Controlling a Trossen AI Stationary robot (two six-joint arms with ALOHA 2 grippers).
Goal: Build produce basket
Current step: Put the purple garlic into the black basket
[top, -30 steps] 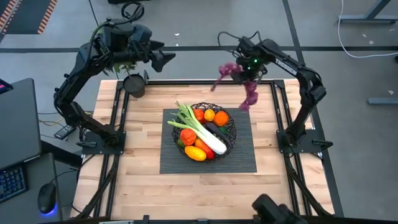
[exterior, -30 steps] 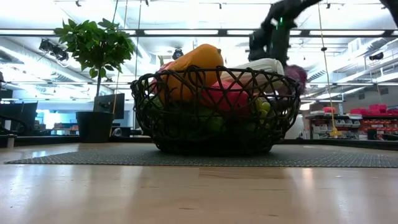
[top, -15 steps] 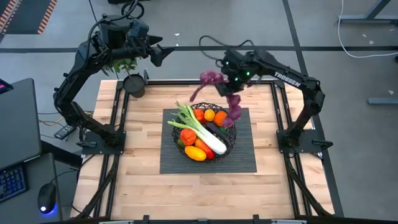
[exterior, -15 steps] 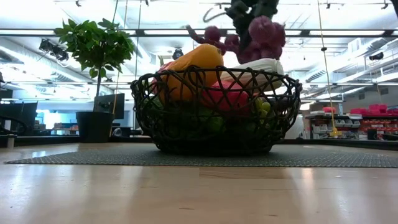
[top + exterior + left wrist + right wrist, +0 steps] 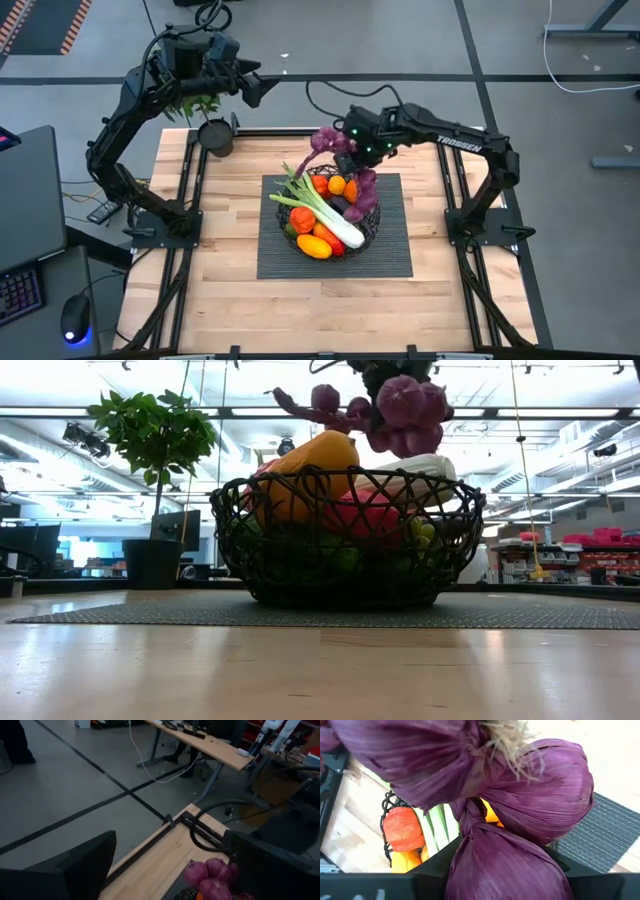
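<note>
While hanging over the basket (image 5: 330,212) from above: right gripper (image 5: 352,150) clamped on purple onion string (image 5: 340,160); left gripper (image 5: 250,88) spread wide beyond the table's far edge. Low view: string (image 5: 385,410) above piled produce (image 5: 310,465). Right wrist: purple bulbs (image 5: 510,820) close.

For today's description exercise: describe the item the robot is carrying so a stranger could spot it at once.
Find the black wire basket on the dark mat at the table's middle. Just above its far rim, the right gripper holds a string of purple bulbs: the only purple item hanging in the air, unlike the produce lying inside.
</note>
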